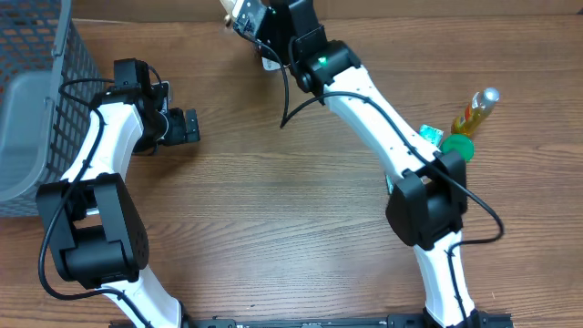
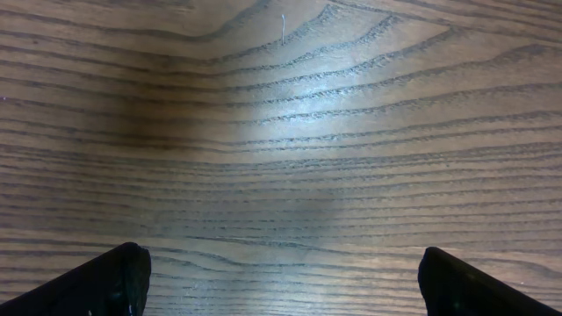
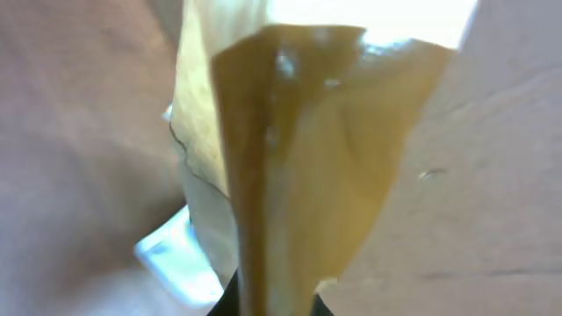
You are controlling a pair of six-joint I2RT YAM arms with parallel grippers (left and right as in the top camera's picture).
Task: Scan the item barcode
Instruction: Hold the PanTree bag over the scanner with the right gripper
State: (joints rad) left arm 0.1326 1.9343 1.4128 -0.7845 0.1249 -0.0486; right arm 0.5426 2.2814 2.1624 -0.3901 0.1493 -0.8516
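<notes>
My right gripper [image 1: 248, 23] is pinching a tan packet [image 3: 290, 132] at the far side of the table [image 1: 273, 200], packet looking shiny and too blurry for reading, my left gripper [image 2: 281, 285] hanging spread wide, left side.

Overhead is evenly lit and sharp. Glare is caught on the bench [image 2: 303, 110] at the left wrist; right wrist is totally blurred, washed out.

We see the left arm [image 1: 91, 182] folded back on the left side, left gripper [image 1: 189, 126] pointing down, jaws spread wide with nothing between. The right arm [image 1: 383, 118] stretches from near right to far centre, right gripper [image 1: 239, 16] pinched tight on a tan packet [image 3: 290, 132].
</notes>
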